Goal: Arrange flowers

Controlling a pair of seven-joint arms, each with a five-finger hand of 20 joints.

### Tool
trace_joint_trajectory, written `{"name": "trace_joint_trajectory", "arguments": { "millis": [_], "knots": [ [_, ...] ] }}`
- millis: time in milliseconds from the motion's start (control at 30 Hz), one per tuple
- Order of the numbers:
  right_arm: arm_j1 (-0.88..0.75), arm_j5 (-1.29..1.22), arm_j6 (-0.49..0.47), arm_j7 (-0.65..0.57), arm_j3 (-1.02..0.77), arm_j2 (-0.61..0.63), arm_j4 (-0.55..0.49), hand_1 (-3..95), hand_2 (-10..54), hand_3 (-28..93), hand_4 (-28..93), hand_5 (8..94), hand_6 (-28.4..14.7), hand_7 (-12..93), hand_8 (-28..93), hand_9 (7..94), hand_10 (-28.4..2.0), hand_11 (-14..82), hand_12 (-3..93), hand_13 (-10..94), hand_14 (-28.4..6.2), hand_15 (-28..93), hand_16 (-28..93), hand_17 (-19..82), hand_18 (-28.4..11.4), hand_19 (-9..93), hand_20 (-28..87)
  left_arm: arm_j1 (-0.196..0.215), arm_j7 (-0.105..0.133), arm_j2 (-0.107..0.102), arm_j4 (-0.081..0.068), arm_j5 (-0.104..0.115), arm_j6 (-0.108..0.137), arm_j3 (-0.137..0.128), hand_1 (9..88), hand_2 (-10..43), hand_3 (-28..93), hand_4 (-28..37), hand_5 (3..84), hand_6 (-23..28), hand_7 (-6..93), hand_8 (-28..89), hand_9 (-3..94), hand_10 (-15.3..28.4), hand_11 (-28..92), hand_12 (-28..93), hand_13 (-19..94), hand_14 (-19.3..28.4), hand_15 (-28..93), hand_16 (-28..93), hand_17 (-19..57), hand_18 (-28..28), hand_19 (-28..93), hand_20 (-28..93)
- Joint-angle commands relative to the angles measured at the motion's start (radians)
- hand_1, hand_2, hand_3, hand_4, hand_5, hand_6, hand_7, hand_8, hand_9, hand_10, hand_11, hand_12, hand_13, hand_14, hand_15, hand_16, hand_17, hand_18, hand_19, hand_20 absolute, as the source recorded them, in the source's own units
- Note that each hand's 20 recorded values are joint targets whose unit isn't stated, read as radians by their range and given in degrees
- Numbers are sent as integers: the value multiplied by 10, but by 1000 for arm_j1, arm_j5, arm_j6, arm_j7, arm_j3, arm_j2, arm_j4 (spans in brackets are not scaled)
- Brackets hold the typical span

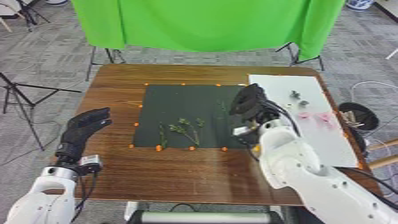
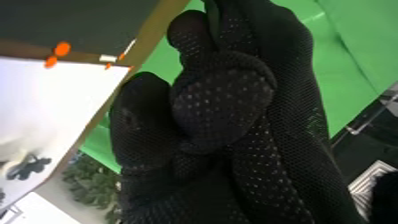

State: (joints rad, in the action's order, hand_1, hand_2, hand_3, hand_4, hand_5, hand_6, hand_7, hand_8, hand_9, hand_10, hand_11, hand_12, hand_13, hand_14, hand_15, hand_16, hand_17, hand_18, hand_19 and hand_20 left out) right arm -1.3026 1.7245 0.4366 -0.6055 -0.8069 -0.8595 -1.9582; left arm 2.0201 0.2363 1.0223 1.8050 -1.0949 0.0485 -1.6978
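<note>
Nearest you, your white right arm (image 1: pixel 302 160) reaches to the right edge of the dark mat (image 1: pixel 178 95), its hand (image 1: pixel 249 103) above that edge, fingers level and close together. Your left hand (image 1: pixel 82 131) is left of the mat, fingers relaxed and close together. Green sprigs (image 1: pixel 187 130) lie on the mat's near half; pink flowers (image 1: pixel 325 119) lie right of it, on the white board (image 1: pixel 289 137).
</note>
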Motion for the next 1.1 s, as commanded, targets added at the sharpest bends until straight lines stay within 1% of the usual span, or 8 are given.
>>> {"name": "trace_joint_trajectory", "arguments": {
  "millis": [33, 267, 600, 633, 733, 833, 933, 1100],
  "knots": [
    [-24, 28, -16, -35, 17, -50, 3, 946, -95, -283, 675, 734, -58, 431, 162, 921, -149, 156, 496, 937, -9, 524, 256, 784, -7, 733, 527, 13, -7, -7, 7, 1, 5, -9, 409, -95, 629, -132, 473, 8, 215, -86, 419, 113, 224, 148, 372, 159, 273, 8, 96, 136, 192, 239],
    [-68, 55, -22, -57, 48, -55, 22, 946, -95, -283, 666, 737, -59, 428, 156, 922, -148, 151, 488, 937, -10, 520, 250, 785, -6, 731, 522, 18, -11, -4, 9, 1, 0, -15, 407, -95, 631, -132, 473, 7, 214, -86, 419, 114, 223, 148, 369, 161, 272, 8, 95, 136, 191, 239],
    [-70, 68, -22, -78, 53, -60, 63, 946, -95, -283, 658, 739, -57, 428, 148, 926, -146, 143, 476, 937, -12, 507, 242, 785, -6, 722, 515, 16, -11, -7, 7, 2, -2, -11, 405, -95, 632, -134, 473, 6, 214, -86, 419, 114, 223, 148, 370, 161, 273, 8, 94, 136, 190, 239],
    [-69, 67, -23, -82, 52, -60, 63, 946, -95, -283, 656, 739, -57, 429, 147, 926, -146, 143, 475, 937, -12, 507, 242, 786, -6, 721, 515, 10, -11, -7, 3, 2, -6, -9, 405, -95, 632, -134, 473, 6, 214, -86, 420, 114, 223, 148, 370, 161, 273, 8, 94, 136, 190, 239],
    [-71, 56, -29, -80, 51, -60, 65, 946, -95, -283, 653, 737, -56, 431, 148, 927, -147, 140, 471, 937, -12, 507, 240, 786, -7, 719, 516, 8, -12, -8, 1, 0, -9, -6, 404, -95, 633, -134, 473, 7, 214, -86, 419, 114, 224, 149, 369, 161, 272, 8, 94, 136, 190, 239],
    [-73, 53, -28, -77, 53, -59, 68, 939, -95, -283, 648, 707, -51, 451, 154, 917, -138, 145, 479, 937, -15, 500, 239, 786, -9, 714, 521, 4, -12, -8, -1, 1, -13, -3, 404, -95, 632, -135, 473, 7, 215, -86, 420, 114, 223, 149, 369, 161, 272, 8, 94, 136, 190, 239],
    [-72, 47, -45, -77, 48, -57, 67, 922, -95, -283, 645, 697, -52, 443, 160, 910, -135, 151, 481, 937, -19, 491, 242, 786, -10, 712, 523, 3, -14, -9, 0, 0, -12, -1, 403, -95, 633, -134, 473, 7, 214, -86, 420, 114, 223, 149, 369, 161, 271, 8, 94, 136, 189, 238],
    [-68, 45, -55, -72, 46, -52, 67, 890, -95, -283, 634, 687, -55, 357, 179, 893, -135, 158, 477, 937, -27, 466, 265, 782, -14, 712, 523, 4, -10, -9, 0, 2, -15, -4, 403, -95, 633, -134, 473, 7, 213, -85, 421, 114, 224, 149, 369, 161, 272, 9, 94, 136, 188, 238]
  ]
}}
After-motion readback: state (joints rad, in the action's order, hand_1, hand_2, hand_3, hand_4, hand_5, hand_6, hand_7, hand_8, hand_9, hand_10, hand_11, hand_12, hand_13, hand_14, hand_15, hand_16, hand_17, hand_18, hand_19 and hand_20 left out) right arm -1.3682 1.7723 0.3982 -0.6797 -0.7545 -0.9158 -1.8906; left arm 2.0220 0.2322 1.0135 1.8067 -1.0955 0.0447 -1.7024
